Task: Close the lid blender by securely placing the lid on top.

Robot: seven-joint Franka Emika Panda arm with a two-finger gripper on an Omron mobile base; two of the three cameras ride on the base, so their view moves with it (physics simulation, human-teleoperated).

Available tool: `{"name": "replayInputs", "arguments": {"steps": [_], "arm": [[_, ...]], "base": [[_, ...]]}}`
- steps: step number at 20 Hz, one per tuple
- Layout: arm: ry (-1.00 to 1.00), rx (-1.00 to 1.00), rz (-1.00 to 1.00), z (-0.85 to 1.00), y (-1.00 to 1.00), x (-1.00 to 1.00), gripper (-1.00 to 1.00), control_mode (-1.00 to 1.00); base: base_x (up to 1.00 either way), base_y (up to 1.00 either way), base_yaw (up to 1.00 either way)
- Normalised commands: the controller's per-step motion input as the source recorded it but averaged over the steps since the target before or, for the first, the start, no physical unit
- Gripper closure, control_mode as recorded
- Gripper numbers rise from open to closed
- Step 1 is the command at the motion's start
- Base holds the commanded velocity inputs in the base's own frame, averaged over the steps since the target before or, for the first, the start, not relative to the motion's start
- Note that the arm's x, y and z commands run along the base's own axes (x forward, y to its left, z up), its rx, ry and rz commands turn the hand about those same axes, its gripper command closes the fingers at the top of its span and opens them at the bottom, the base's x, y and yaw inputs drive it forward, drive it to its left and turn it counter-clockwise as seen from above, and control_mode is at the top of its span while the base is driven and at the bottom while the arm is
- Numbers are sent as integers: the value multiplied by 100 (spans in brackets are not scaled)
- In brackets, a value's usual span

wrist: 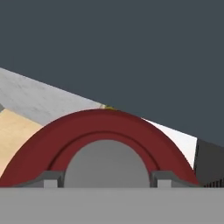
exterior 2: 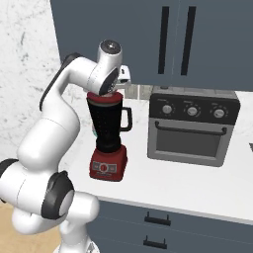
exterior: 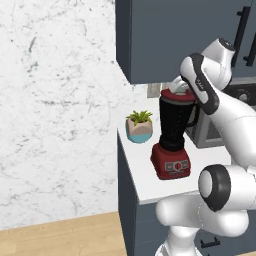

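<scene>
- Nearest you in the left base view, the arm's glossy white links and dark rounded joints fill the lower right; in the right base view they climb from the lower left.
- Just beyond, a smooth white counter point(exterior: 145, 172) tops flat slate-grey drawers with dark bar handles.
- At the centre of the left base view you see the blender point(exterior: 172, 135): a boxy red base with a grey control panel, and on it a tall, dark, translucent jar whose side handle points right. In the right base view it stands left of centre.
- The lid point(exterior: 177, 96), a round red disc, sits on the jar's rim at the top of the blender. In the hand view it is a broad red arch across the bottom, with a raised inner ring and a matte grey dome at its middle.
- The gripper point(wrist: 105, 180) is right at the lid. In the hand view its two small grey fingertips point(wrist: 51, 180) stand on either side of the grey cap, close against it. You cannot tell whether they are clamping it or merely resting beside it.
- Left of the blender in the left base view, a small spiky green plant point(exterior: 139, 125) sits in a rounded pink and teal pot.
- At the right of the right base view, a boxy grey toaster oven point(exterior 2: 191, 126) shows three knobs and a dark glass door.
- Farthest back, flat dark-blue wall cabinets point(exterior 2: 148, 34) hang above, and a white marbled wall point(exterior: 55, 100) fills the left.
</scene>
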Motion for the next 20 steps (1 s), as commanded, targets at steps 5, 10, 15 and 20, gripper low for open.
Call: {"name": "replayInputs", "arguments": {"steps": [5,10,15,20], "arm": [[-11,0,8,-51,0,-3,100,-100],[-17,-5,4,-27,-30,-3,100,-100],[-9,-11,0,-37,-40,-15,100,-100],[-4,-13,0,-59,-12,-5,100,-100]], "base": [[0,0,0],[0,0,0],[0,0,0],[0,0,0]]}}
